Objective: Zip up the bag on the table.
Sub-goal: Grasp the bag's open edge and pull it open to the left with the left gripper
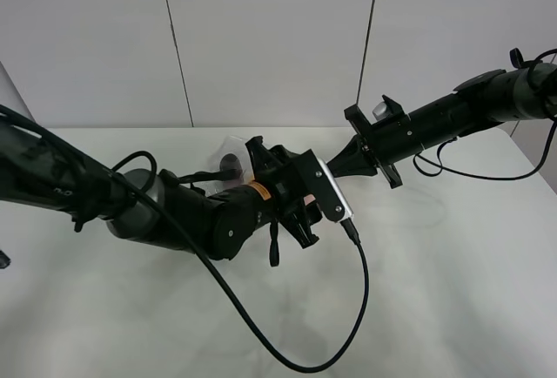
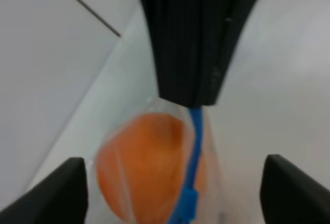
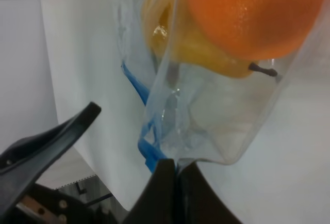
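Bag (image 1: 228, 150) sits on the table (image 1: 435, 291), just left of centre in the high view, mostly hidden behind the left arm. Only clear film and something dark purple show there. Blue zipper strip (image 2: 196, 141) runs down the middle of the left wrist view, with the slider (image 2: 188, 203) at bottom centre. Orange fruit (image 3: 252, 12) and yellow fruit (image 3: 206, 53) press against the film near the mouth.

Right gripper (image 3: 175, 166): jaws pressed together, pinching a thin corner of the bag. Left gripper (image 2: 172, 175): jaws spread wide, fingers at lower left and lower right of its view, with strip and slider between them and nothing held.

Risks, judged:
- The left jaws may close on film or strip beside the slider, so the pull moves nothing.
- The right pinch holds little plastic. A hard tug could slip the slick film out, and the whole bag would drag across the table.
- Bulging fruit may keep the tracks apart and jam the slider.
- The two grippers are close together, so contact is possible.
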`<state>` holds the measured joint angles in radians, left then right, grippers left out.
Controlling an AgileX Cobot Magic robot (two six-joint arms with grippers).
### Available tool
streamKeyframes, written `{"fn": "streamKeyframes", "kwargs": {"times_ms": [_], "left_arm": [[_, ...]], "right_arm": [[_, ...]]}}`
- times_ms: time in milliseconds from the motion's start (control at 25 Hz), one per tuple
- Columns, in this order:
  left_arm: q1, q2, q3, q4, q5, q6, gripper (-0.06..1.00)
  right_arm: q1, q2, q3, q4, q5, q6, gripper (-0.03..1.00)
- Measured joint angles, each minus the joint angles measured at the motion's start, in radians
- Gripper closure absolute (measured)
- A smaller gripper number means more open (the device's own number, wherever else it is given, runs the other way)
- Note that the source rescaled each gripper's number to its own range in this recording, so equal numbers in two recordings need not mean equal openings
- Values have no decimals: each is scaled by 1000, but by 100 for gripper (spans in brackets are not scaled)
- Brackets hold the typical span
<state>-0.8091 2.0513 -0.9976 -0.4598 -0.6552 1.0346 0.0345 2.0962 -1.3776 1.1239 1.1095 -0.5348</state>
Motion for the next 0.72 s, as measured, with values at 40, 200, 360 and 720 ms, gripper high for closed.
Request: {"fn": "streamKeyframes", "kwargs": {"times_ms": [40, 200, 360, 720], "left_arm": [[0, 10, -1, 0, -26, 0, 22], [0, 43, -1, 2, -68, 0, 33], [0, 47, -1, 2, -69, 0, 52], [0, 47, -1, 2, -71, -1, 83]], "right_arm": [[0, 0, 0, 0, 0, 1, 97], [0, 0, 0, 0, 0, 7, 97], [0, 0, 0, 0, 0, 9, 97], [0, 0, 0, 0, 0, 10, 97]]}}
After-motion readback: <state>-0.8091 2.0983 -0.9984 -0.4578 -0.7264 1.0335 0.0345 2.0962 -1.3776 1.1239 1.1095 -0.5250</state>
